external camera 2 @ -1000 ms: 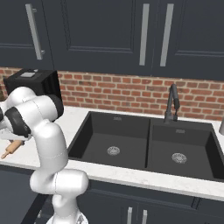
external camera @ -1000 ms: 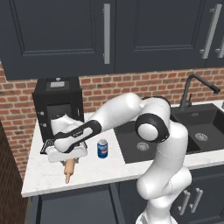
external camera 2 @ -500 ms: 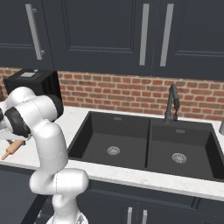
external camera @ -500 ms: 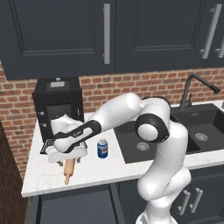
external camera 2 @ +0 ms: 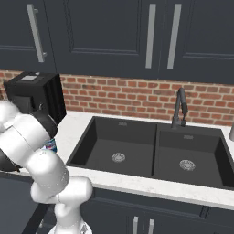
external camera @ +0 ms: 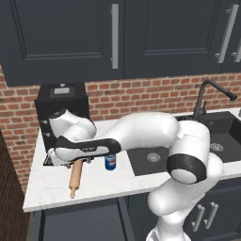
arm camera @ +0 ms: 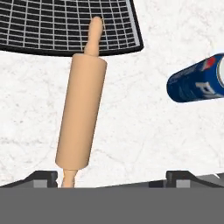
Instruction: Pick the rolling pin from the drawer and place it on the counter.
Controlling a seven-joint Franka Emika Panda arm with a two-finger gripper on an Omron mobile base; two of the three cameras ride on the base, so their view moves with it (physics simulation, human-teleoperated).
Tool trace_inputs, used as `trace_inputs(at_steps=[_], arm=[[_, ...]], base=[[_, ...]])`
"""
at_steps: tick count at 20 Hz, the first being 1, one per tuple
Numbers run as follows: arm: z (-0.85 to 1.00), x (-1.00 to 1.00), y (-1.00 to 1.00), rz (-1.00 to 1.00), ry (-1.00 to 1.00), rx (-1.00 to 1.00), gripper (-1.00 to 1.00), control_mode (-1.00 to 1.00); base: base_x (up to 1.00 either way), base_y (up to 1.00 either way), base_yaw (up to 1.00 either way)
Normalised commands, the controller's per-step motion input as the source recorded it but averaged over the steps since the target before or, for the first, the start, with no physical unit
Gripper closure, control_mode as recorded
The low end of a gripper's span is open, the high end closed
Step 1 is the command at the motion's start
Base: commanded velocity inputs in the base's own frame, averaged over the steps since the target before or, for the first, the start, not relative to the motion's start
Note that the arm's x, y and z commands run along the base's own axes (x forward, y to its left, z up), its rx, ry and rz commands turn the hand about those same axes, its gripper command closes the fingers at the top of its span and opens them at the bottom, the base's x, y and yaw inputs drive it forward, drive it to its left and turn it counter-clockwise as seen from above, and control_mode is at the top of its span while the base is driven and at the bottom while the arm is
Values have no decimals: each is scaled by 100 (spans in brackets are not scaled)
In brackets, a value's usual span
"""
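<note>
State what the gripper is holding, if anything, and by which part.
Nothing is held. The gripper is open above the rolling pin, which lies flat on the counter, free of both fingertips.

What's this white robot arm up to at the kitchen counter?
It is reaching over the left end of the white counter, where a wooden rolling pin lies flat beside an upright blue soda can and in front of a black coffee machine. The gripper hovers above the pin with its jaws open, holding nothing. One handle of the pin reaches over the machine's black grille. The pin seems already placed.
</note>
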Motion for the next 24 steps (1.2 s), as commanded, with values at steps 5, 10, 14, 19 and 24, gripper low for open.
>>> trace_inputs(at_steps=[5,10,14,19,24], arm=[[100,-36,-89,9,-10,9,-100,-100],[99,-17,-100,12,-7,18,-100,-100],[54,-27,-100,15,-7,18,-100,-100],[27,-36,-100,16,-7,15,-100,-100],[55,-19,-100,14,-1,12,-100,-100]], base=[[0,0,0],[0,0,0],[0,0,0],[0,0,0],[0,0,0]])
